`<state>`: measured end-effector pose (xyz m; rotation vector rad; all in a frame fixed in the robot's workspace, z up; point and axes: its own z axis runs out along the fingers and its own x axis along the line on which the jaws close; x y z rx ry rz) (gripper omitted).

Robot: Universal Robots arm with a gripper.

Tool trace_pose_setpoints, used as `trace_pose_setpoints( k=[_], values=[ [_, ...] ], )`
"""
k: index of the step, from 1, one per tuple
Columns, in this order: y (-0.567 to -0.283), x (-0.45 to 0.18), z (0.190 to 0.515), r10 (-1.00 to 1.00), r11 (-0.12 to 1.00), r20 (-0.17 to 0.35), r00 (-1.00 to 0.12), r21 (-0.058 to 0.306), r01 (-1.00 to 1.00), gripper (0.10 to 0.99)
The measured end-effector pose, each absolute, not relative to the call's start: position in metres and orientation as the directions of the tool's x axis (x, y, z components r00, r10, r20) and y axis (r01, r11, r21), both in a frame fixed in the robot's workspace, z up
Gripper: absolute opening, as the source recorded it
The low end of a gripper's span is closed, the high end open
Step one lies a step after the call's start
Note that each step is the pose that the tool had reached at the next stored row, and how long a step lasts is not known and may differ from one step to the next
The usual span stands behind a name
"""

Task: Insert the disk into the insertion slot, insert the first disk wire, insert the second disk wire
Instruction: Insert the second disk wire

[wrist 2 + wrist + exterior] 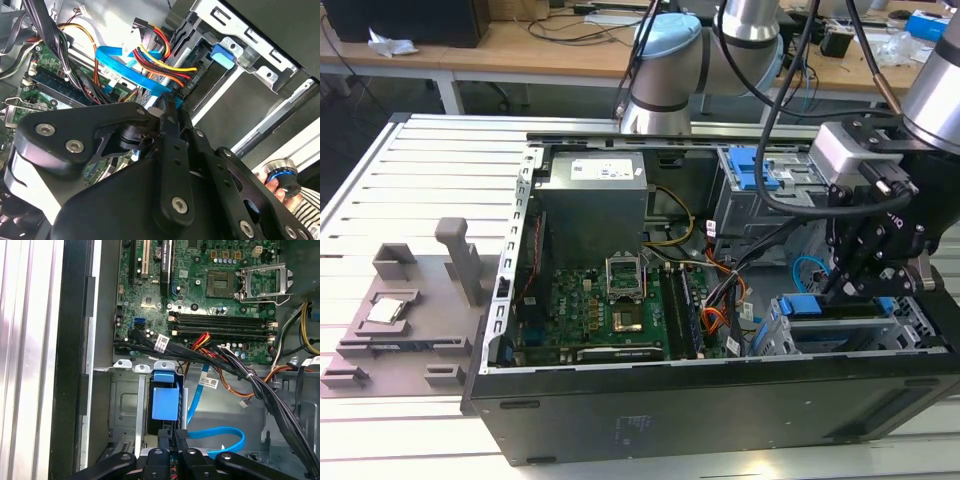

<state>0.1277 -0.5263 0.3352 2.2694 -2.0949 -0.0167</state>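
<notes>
The disk sits inside the insertion slot point(912, 322), a grey metal bay at the case's front on the exterior view's right; its blue carrier point(803, 305) shows at the bay's mouth point(165, 402). My gripper point(173, 439) hangs right at that end of the disk, shut on the black plug of a flat blue wire point(220, 432) that loops away beside it. In the second wrist view the blue wire point(131, 70) runs up to my fingertips point(170, 107). A red, yellow and black wire bundle ends in a black plug point(192, 80) next to them; I cannot tell whether it is seated.
The open computer case holds the motherboard point(610, 310), the power supply point(592, 195) and a taller grey cage with a blue latch point(755, 175). Black cable bundles point(235, 367) cross beside the bay. A grey parts fixture point(410, 310) lies on the slatted table. A hand point(282, 182) shows beyond the case.
</notes>
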Motion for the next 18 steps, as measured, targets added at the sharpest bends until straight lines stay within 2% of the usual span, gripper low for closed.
trace_pose_setpoints(
  k=[4,5,8,9,10,11,14,18],
  values=[
    [-0.526,0.128,0.335,-0.996,-0.079,0.027,0.081,0.046,-0.996,0.173],
    [-0.526,0.128,0.337,-0.996,-0.079,0.027,0.080,0.046,-0.996,0.235],
    [-0.526,0.128,0.354,-0.996,-0.079,0.028,0.080,0.046,-0.996,0.235],
    [-0.525,0.128,0.366,-0.996,-0.079,0.028,0.080,0.046,-0.996,0.153],
    [-0.525,0.127,0.373,-0.996,-0.079,0.028,0.080,0.046,-0.996,0.153],
    [-0.525,0.127,0.382,-0.996,-0.079,0.028,0.080,0.046,-0.996,0.106],
    [-0.525,0.127,0.396,-0.996,-0.079,0.028,0.080,0.046,-0.996,0.106],
    [-0.525,0.127,0.397,-0.996,-0.079,0.028,0.080,0.046,-0.996,0.106]
  ],
)
